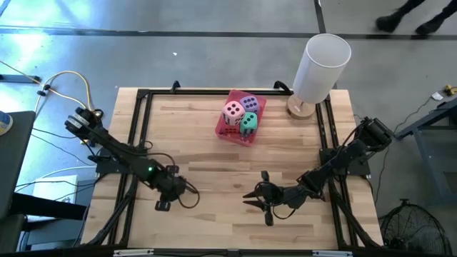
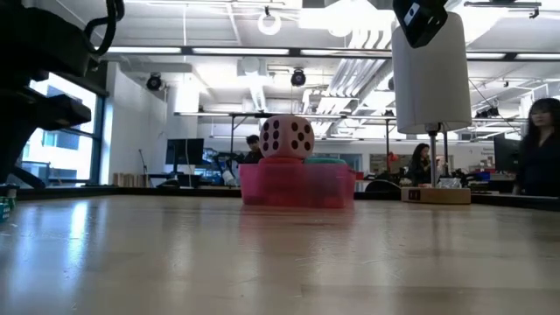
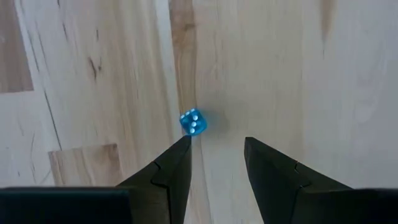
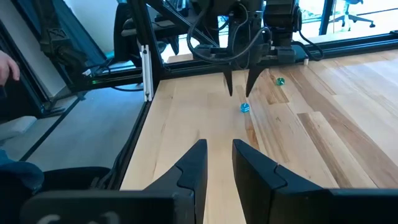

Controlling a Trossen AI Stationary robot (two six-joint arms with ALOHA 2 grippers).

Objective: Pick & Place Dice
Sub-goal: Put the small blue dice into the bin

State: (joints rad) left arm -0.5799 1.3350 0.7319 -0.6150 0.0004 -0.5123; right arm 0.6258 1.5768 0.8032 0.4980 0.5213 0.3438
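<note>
Bare wooden table [image 1: 214, 178] is lying open around my left gripper [image 3: 214, 146], hovering narrowly parted over a tiny blue die [image 3: 193, 122], while big dice [image 1: 241, 114] are sitting in the far-edge pink tray [image 1: 226, 132].

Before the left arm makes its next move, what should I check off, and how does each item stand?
1. Left tool open, nothing between its fingers: ok.
2. Small blue cube centred between those fingers: not ok, it sits by one fingertip.
3. Right tool apart from the left tool, empty: ok.
4. Pink die, purple die and teal die in the pink tray: ok.
5. Left fingertips clear of the table: ok.
</note>
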